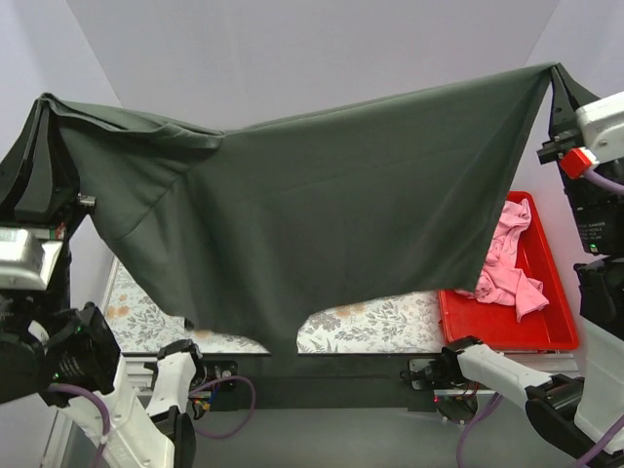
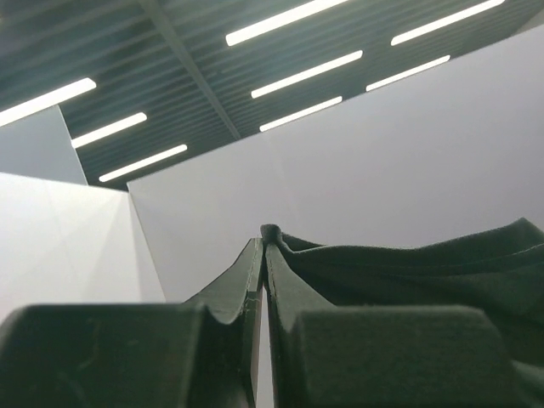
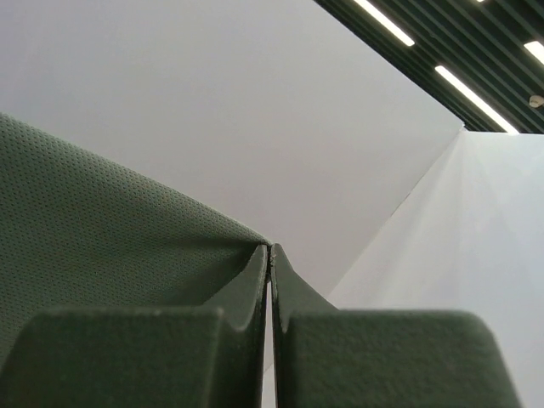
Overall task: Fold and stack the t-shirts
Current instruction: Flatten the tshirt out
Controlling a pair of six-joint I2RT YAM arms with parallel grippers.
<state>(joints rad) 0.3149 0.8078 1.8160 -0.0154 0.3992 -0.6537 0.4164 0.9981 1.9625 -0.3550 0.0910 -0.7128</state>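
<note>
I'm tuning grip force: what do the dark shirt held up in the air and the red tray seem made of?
The dark t-shirt looks like a soft matte knit, likely a sports mesh: the right wrist view shows fine pinholes, and it sags between its held corners. The red tray is probably rigid moulded plastic: smooth, slightly glossy, with a straight raised rim.

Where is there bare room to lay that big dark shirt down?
The flowered cloth shows bare between the hanging dark shirt and the red tray, and at the left edge. The tray is partly taken up by a crumpled pink shirt. Farther back is hidden.
</note>
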